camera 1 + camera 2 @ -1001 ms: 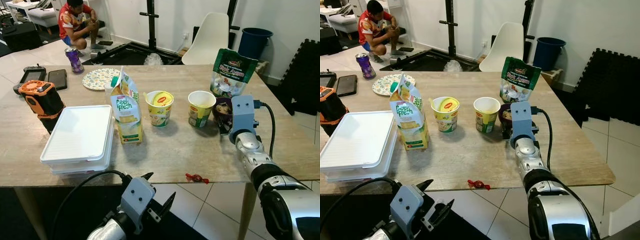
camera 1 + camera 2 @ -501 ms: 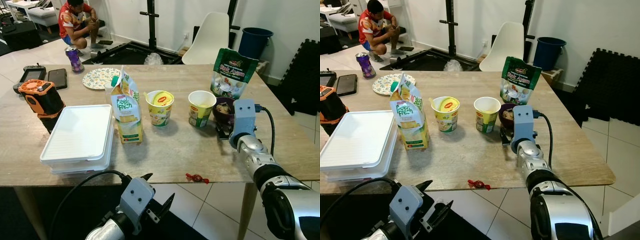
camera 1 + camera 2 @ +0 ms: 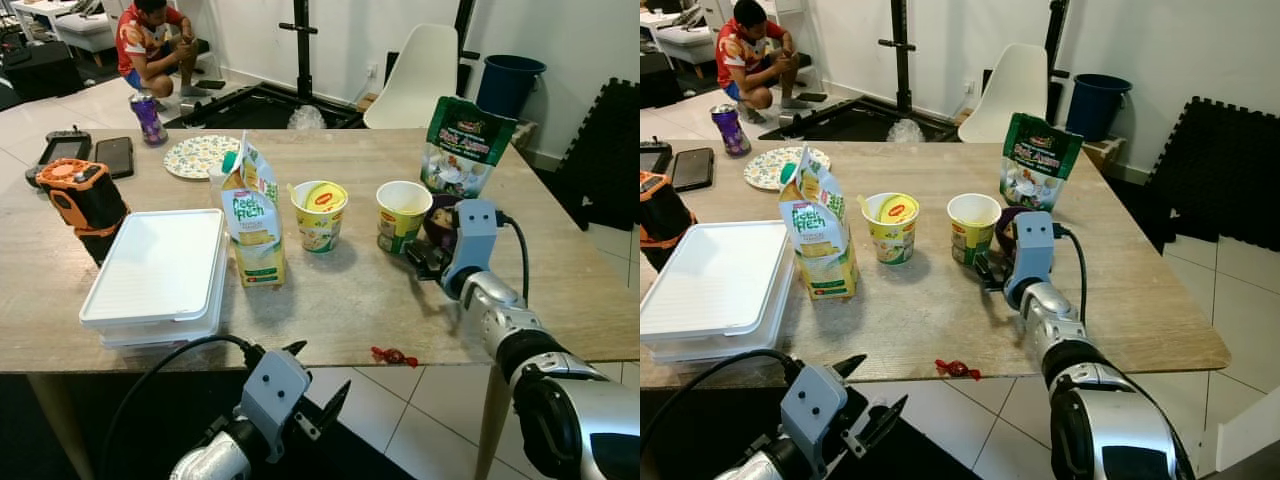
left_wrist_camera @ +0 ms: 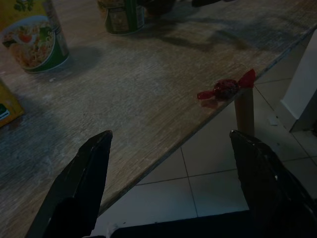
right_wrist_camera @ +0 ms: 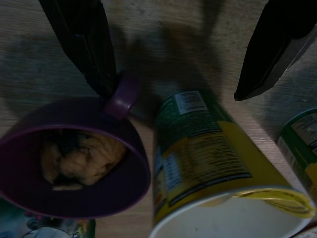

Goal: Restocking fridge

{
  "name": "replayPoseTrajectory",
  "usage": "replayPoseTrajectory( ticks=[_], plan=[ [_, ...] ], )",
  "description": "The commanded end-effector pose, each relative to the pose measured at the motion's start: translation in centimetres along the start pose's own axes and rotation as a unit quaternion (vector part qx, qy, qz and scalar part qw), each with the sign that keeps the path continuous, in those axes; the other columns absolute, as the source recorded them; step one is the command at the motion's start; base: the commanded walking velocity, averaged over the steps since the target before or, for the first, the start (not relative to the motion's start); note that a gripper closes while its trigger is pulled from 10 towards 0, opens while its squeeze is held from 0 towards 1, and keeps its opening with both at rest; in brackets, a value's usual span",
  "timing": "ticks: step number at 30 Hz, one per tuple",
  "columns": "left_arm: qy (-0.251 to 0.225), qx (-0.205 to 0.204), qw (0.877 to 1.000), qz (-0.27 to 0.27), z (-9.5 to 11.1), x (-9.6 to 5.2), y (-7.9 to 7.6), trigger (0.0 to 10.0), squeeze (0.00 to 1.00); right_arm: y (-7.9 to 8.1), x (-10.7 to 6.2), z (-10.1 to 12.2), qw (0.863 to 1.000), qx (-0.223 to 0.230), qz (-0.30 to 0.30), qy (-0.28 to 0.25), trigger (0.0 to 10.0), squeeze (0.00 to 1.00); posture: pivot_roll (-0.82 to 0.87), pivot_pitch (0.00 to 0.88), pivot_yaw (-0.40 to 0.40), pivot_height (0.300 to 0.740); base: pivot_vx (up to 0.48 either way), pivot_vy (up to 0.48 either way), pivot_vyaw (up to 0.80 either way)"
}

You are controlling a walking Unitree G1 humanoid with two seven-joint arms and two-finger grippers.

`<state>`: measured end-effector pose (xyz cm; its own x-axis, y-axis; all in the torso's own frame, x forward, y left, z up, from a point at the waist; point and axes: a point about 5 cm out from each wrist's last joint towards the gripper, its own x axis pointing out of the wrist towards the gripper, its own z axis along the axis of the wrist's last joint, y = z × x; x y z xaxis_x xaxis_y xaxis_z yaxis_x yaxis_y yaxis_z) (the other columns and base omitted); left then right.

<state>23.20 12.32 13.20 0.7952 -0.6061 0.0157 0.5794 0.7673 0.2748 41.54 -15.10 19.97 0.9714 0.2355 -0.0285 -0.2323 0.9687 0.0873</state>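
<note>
Heads up: over the last second your right pincer [image 3: 990, 272] has slid left along the surface [image 3: 330, 290], away from the purple mug [image 5: 74, 163] it was squared up on and toward the open noodle cup [image 3: 402, 215]. In the right wrist view the fingers [image 5: 81, 44] are spread wide with nothing between them, one tip right by the mug's handle, the cup sitting in the gap ahead. So I'd guess the cup is now the pick, not the mug.

Everything else hasn't budged: the sealed noodle cup [image 3: 319, 215], the Peel Fresh juice carton [image 3: 250, 215], the green snack pouch [image 3: 467, 145] behind the mug. Nothing's lifted yet.

Your left pincer [image 4: 168, 183] hangs below the surface edge, wide open and empty, near the red wrapped candy [image 4: 225, 88].

Watch the mug handle when you close.
</note>
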Motion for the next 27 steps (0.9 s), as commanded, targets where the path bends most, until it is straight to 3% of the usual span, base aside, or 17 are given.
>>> replayPoseTrajectory(
  ticks=[1, 9, 16, 21, 27],
  plan=[
    [0.016, 0.000, 1.000, -0.004, -0.6, -0.3, -0.1, 10.0, 0.00, 0.0, -0.1, -0.5, 0.999, -0.031, -0.010, 0.011, 10.0, 0.00, 0.14, 0.208, -0.034, 0.734, 0.000, 0.000, 0.00],
    [0.015, 0.003, 1.000, 0.001, -0.6, -0.4, 0.0, 10.0, 0.00, 0.2, 0.0, -0.9, 0.993, -0.102, -0.052, 0.014, 10.0, 0.00, 0.14, 0.208, -0.034, 0.734, 0.000, 0.000, 0.00],
    [0.015, 0.003, 1.000, 0.001, -0.6, -0.4, 0.0, 10.0, 0.00, 0.2, 0.0, -0.9, 0.993, -0.102, -0.052, 0.014, 10.0, 0.00, 0.14, 0.208, -0.034, 0.734, 0.000, 0.000, 0.00],
    [0.016, 0.003, 1.000, 0.004, -0.6, -0.5, 0.1, 10.0, 0.00, -0.3, -0.1, -1.1, 0.986, -0.086, -0.140, 0.016, 10.0, 0.00, 0.14, 0.204, -0.034, 0.734, 0.000, 0.000, 0.00],
    [0.017, 0.002, 1.000, 0.003, -0.5, -0.5, 0.1, 10.0, 0.00, -0.2, -0.2, -1.6, 0.983, -0.055, -0.173, 0.021, 10.0, 0.00, 0.14, 0.204, -0.032, 0.734, 0.000, 0.000, 0.00]
  ],
)
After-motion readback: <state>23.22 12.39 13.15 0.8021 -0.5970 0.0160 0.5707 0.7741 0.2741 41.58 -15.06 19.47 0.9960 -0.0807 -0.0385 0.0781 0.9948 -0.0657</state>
